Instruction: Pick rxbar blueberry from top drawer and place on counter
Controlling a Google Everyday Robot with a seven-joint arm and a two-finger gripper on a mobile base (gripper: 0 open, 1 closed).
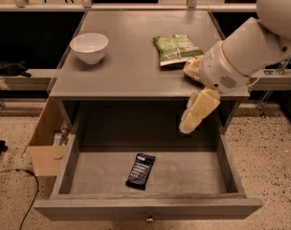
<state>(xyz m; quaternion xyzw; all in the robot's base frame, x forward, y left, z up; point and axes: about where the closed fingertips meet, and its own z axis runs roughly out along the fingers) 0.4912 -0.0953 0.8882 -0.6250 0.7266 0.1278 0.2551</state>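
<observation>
1. Step in hand is the reach: bring the gripper (189, 121) down into the drawer (198, 176), square it across the bar's (140, 170) narrow side, and pinch low, since the flat wrapper probably slips.
2. The gripper hangs over the drawer's back right part and holds nothing. Cannot tell how far open it is.
3. The bar lies flat at the drawer's front centre, below the gripper and well apart from it.

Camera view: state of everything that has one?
drawer: pulled open.
snack bar: flat on the drawer floor near the front, ungrasped.
end effector: pointing down over the drawer's right rear, apart from the bar.
counter: no bar on it.
bowl: upright, counter's left.
green bag: lying flat on the counter.
golden packet: counter's right edge, partly hidden by the arm.
cardboard box: left of the drawer, open.
</observation>
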